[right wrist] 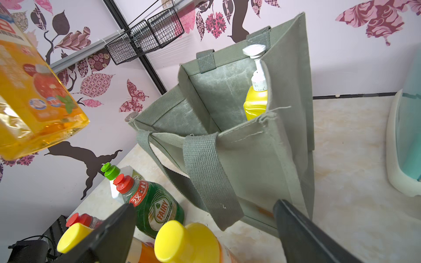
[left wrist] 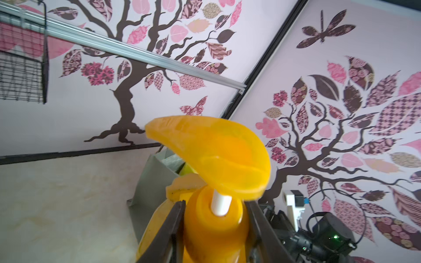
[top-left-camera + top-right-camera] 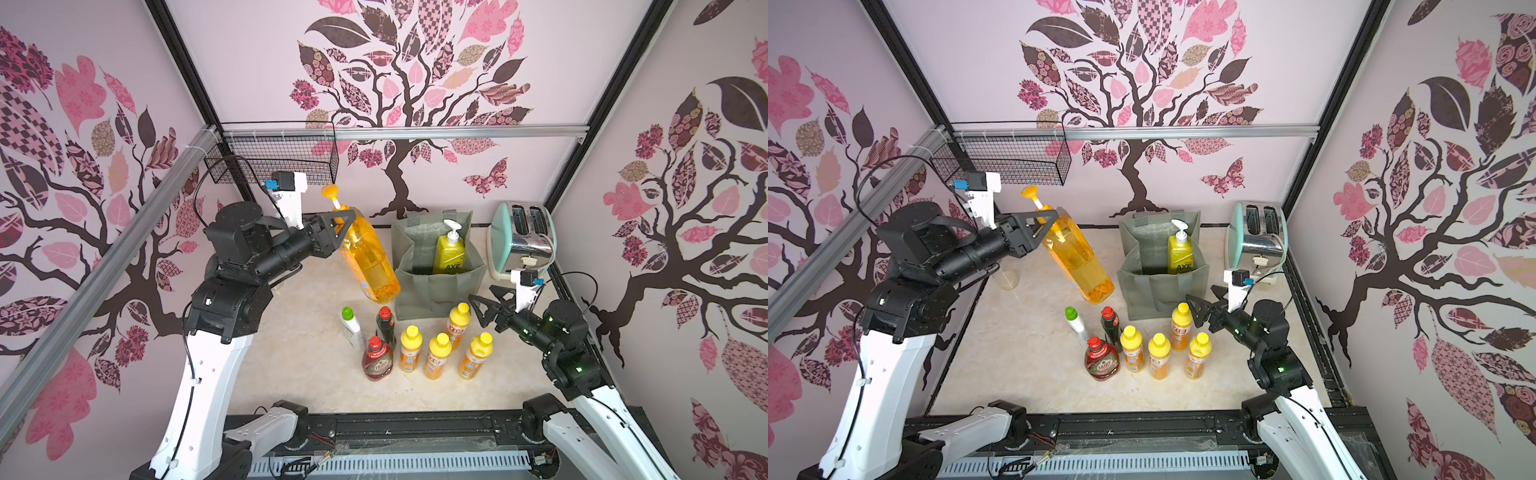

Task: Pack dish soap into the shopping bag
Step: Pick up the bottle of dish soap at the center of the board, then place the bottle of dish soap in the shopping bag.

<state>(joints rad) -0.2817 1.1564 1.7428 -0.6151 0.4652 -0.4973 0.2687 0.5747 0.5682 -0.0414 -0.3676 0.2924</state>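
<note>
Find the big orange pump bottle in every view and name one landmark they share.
In a top view: orange pump bottle, tilted, neck in the left hand, beside the shopping bag.
In a top view: same spot.
Left wrist: pump head and neck close up, between the fingers.
Right wrist: only its base and label.
Landmark: the shopping bag, in all four.

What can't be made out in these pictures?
- Shopping bag, floor: both top views, hidden by its front wall.
- Orange pump bottle, body: left wrist view, cut off by the edge.
- Clear jar, top: a top view, behind the left arm.
- Small orange bottles, labels: too small.
</note>
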